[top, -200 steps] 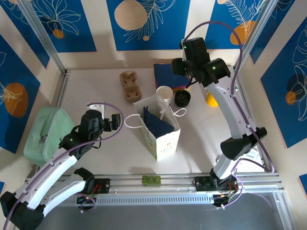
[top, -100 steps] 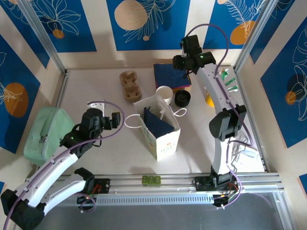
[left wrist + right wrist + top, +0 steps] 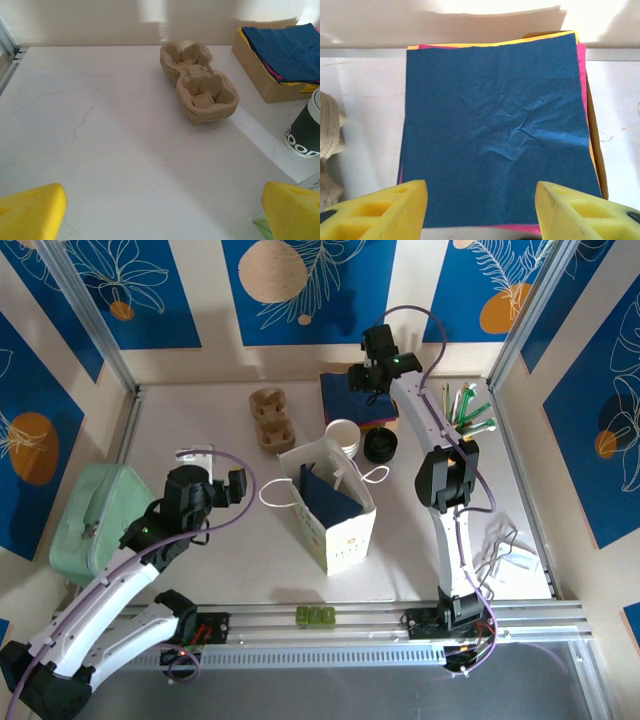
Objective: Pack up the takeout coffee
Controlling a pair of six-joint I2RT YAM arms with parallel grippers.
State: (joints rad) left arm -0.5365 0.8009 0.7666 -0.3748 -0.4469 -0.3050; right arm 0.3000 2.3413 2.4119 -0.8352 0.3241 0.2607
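A stack of white paper cups with no lid on it stands behind the open paper bag [image 3: 345, 525]. The left wrist view catches its dark base [image 3: 304, 131] at the right edge. A black lid [image 3: 380, 445] lies just right of the cups. My right gripper [image 3: 362, 377] hovers open over the blue napkin stack [image 3: 495, 135] at the back, its yellow pads [image 3: 380, 212] empty on both sides of the stack's near edge. My left gripper [image 3: 222, 488] is open and empty above bare table, left of the bag.
Pulp cup carriers [image 3: 199, 82] sit at the back centre, left of the napkin box [image 3: 260, 75]. A green pouch [image 3: 92, 520] lies at the left edge. Green and white stirrers [image 3: 468, 408] stand at the right. Blue tissue [image 3: 325, 495] lines the bag.
My right arm has lowered its gripper toward the napkin stack, with the jaws spreading a little. The left arm has hardly moved.
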